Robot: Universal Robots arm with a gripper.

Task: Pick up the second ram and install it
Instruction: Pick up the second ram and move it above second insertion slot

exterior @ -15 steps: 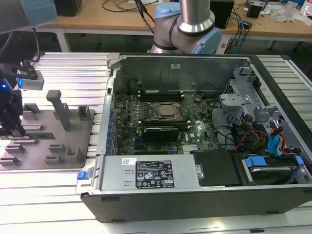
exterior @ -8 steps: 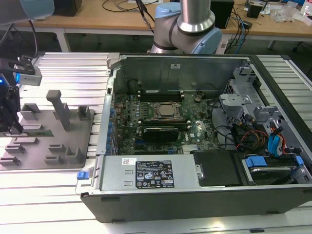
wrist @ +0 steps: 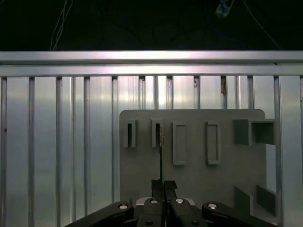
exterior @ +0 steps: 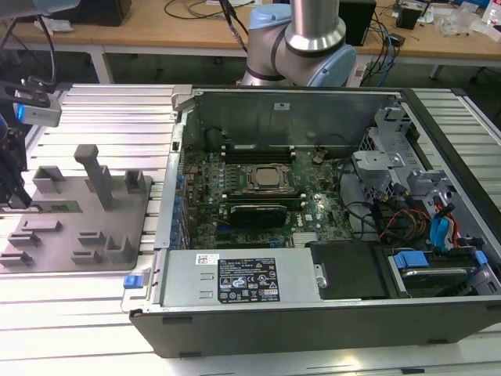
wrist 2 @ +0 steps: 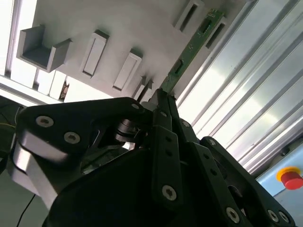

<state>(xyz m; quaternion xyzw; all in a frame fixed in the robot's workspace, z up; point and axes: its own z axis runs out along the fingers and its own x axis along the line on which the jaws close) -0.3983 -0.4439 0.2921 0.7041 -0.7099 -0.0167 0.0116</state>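
Observation:
The second ram point(wrist 2: 193, 46) is a thin green stick with its far end by the slots of the grey fixture plate point(wrist 2: 118, 28). In the first wrist view the ram point(wrist: 161, 158) shows edge-on as a dark line running from my fingertips to a slot. My gripper point(wrist 2: 161, 97) is shut on the near end of the stick, and the black fingers point(wrist: 156, 185) meet on it. In the exterior view the gripper point(exterior: 17, 200) hangs at the far left over the fixture plate point(exterior: 117, 219), with the green ram point(exterior: 61, 207) reaching out from it low over the plate.
The open computer case point(exterior: 313, 329) takes up the middle and the exterior view's right, with the motherboard point(exterior: 258, 196), its black memory slots point(exterior: 258, 147), cables and drive bays inside. Upright grey posts point(exterior: 98, 174) stand on the fixture plate. The ribbed aluminium table point(exterior: 94, 117) lies under everything.

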